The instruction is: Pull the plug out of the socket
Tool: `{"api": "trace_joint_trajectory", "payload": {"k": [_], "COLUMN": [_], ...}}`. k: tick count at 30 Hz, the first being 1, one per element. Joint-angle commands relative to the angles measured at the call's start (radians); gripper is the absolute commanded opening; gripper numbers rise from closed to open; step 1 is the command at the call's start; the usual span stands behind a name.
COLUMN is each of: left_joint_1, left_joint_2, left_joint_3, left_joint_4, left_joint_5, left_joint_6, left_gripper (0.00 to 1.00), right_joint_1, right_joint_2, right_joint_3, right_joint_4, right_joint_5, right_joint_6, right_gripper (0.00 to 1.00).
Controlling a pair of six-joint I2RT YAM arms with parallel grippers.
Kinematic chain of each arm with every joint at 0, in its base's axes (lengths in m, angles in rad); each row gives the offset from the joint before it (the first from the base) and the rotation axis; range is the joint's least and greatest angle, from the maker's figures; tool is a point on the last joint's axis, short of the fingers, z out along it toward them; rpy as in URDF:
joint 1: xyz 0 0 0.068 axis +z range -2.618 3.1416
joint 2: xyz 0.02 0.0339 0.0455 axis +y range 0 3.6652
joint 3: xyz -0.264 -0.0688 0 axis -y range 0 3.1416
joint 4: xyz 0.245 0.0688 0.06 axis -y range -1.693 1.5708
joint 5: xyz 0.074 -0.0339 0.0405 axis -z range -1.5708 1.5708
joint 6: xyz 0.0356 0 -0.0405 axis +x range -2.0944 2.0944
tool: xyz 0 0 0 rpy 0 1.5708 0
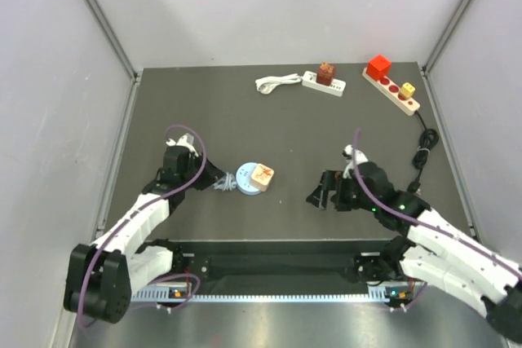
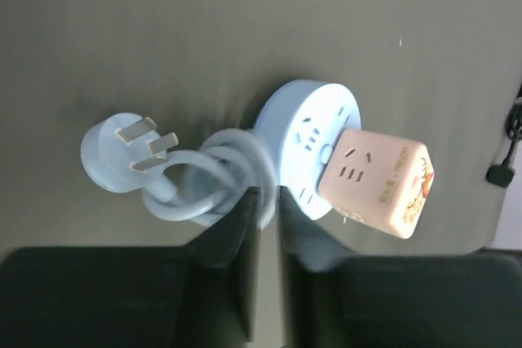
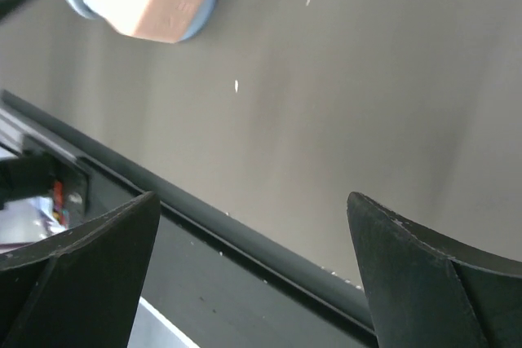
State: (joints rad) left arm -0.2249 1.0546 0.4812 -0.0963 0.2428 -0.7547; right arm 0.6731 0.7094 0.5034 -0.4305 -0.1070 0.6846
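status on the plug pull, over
Left pincer narrow at coiled cord, grip unclear. Right pincer open, empty. Pink cube plug seated in round socket. Nothing blocking it.

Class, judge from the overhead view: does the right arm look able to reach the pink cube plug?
Probably yes. The right end effector stands wide open with only bare table between it and the pink cube plug; the left end effector sits at the coiled cord on the opposite side.
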Motion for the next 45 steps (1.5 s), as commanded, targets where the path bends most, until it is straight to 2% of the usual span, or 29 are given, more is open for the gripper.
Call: {"api": "trace_joint_trajectory", "payload": {"k": [1, 3, 6, 10, 12, 13, 14, 18, 23, 28, 36, 45], "left_joint_1": [-0.001, -0.001, -0.001, -0.001, 0.001, -0.001, -0.001, -0.001, -0.01, -0.03, -0.034, -0.037], "left_joint_2": [-0.076, -0.09, -0.116, -0.177, -0.202, -0.202, -0.203, -0.115, 0.022, 0.119, 0.171, 0.243], "left_joint_3": [-0.013, -0.013, 0.006, 0.086, 0.117, 0.128, 0.125, 0.083, 0.045, 0.007, -0.056, -0.108], "left_joint_4": [-0.034, -0.054, -0.124, -0.242, -0.26, -0.237, -0.203, 0.051, 0.208, 0.328, 0.293, 0.302], "left_joint_5": [0.044, 0.068, 0.084, 0.024, 0.03, 0.058, 0.141, 0.298, 0.337, 0.339, 0.254, 0.21], "left_joint_6": [0.02, 0.021, 0.035, 0.07, 0.087, 0.087, 0.077, -0.029, -0.057, -0.061, -0.032, -0.043], "left_gripper": [0.27, 0.51, 0.59, 0.6, 0.54, 0.41, 0.36, 0.24, 0.05, 0.0, 0.0, 0.0], "right_joint_1": [0.127, 0.23, 0.321, 0.361, 0.375, 0.379, 0.394, 0.419, 0.421, 0.419, 0.421, 0.421], "right_joint_2": [0.091, 0.163, 0.254, 0.369, 0.445, 0.465, 0.507, 0.6, 0.728, 0.838, 1.068, 1.167], "right_joint_3": [0.099, 0.136, 0.213, 0.332, 0.378, 0.42, 0.44, 0.575, 0.719, 0.848, 1.055, 1.084], "right_joint_4": [0.05, 0.039, 0.0, -0.132, -0.178, -0.201, -0.208, -0.233, -0.286, -0.368, -0.499, -0.493], "right_joint_5": [0.2, 0.323, 0.446, 0.527, 0.546, 0.549, 0.553, 0.566, 0.595, 0.642, 0.619, 0.592], "right_joint_6": [0.067, 0.087, 0.145, 0.257, 0.303, 0.312, 0.322, 0.332, 0.414, 0.501, 0.587, 0.65], "right_gripper": [0.97, 0.97, 0.98, 1.0, 1.0, 1.0, 1.0, 1.0, 1.0, 1.0, 1.0, 0.98]}}
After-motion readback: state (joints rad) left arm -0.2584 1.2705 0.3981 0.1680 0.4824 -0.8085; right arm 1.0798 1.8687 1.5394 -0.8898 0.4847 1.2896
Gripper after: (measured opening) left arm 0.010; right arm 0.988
